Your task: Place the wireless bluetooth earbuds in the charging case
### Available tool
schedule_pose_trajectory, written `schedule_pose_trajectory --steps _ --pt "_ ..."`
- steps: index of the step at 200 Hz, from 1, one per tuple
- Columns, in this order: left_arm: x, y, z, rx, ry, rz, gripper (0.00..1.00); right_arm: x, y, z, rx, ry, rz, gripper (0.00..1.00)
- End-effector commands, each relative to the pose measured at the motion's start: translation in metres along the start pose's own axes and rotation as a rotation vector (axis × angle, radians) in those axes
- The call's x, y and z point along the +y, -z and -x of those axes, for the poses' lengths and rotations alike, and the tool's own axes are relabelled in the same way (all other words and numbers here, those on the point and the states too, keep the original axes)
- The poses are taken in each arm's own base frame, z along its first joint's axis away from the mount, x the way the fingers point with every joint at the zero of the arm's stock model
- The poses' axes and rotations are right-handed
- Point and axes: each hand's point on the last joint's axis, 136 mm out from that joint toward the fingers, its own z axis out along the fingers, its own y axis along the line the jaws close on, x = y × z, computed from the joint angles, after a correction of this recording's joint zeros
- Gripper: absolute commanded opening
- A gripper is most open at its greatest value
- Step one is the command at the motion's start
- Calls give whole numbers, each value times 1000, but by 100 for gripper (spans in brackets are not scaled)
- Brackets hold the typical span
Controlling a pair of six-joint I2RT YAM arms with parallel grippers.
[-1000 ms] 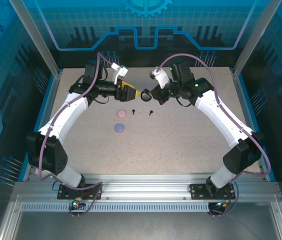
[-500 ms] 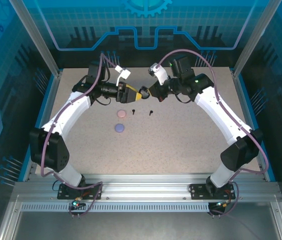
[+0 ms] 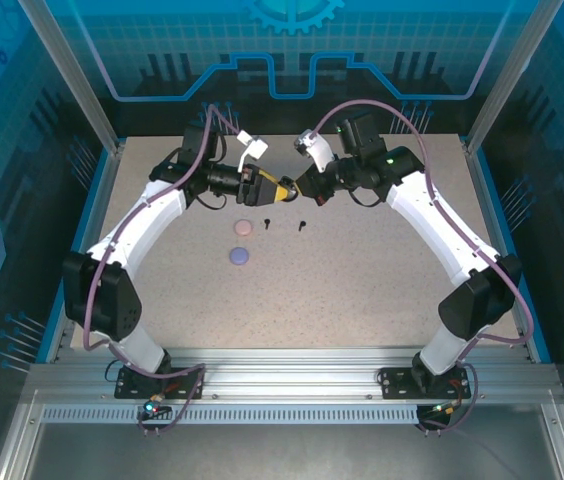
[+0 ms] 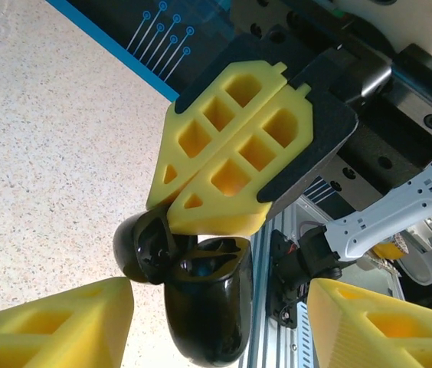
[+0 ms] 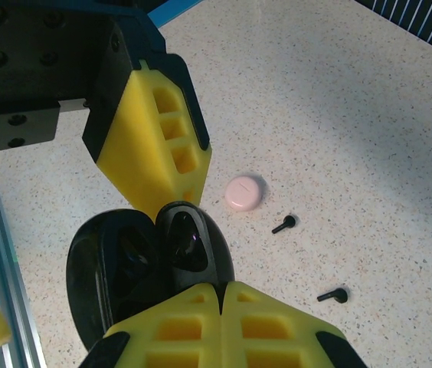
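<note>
Speckled surface (image 3: 362, 280): carries all loose items, inside a blue-walled enclosure.

Left arm (image 3: 152, 215) and right arm (image 3: 432, 215): both reach inward and meet above the far middle of the surface.

Right gripper (image 5: 220, 291): jaws closed on the black charging case (image 4: 201, 307), the two yellow fingers pressed side by side with the case clamped at their tips. The case is held clear of the surface.

Left gripper (image 4: 220, 287): jaws spread wide, one finger on each side of the case. In the right wrist view one of its fingers (image 5: 151, 146) sits right against the case's edge; actual contact cannot be confirmed.

Black charging case: hinged open, both halves visible. Interior too dark to tell the contents.

Lilac case (image 3: 239, 256): on the surface, nearer the grippers than the arm bases.

Pink case (image 5: 243, 192): round, on the surface, just beyond the lilac one.

Black earbuds: two, lying loose on the surface, outside any case. One (image 5: 283, 224) is just beside the pink case; the other (image 5: 332, 294) lies apart from it.
</note>
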Motion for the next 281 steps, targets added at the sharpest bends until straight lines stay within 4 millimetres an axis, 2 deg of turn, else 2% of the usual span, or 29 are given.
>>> schedule_pose_trajectory --steps 1,156,194,217,231,260,281 --pt "-12 -2 2 9 -27 -53 62 1 8 4 -13 4 19 0" --pt "-17 -8 2 22 -41 -81 37 -2 6 2 -18 -13 28 0" --pt "-17 -7 4 18 -47 -80 23 -4 8 7 -34 -23 19 0" --pt "-17 -7 5 11 -54 -69 14 -4 15 18 -80 -51 10 31" --pt "-15 -6 7 -1 -67 -48 10 -3 20 23 -108 -78 5 45" --pt "-7 3 14 -58 -90 24 1 -13 33 28 -168 -160 -77 52" --pt "-2 14 21 -128 -106 86 0 -23 39 25 -202 -252 -135 55"
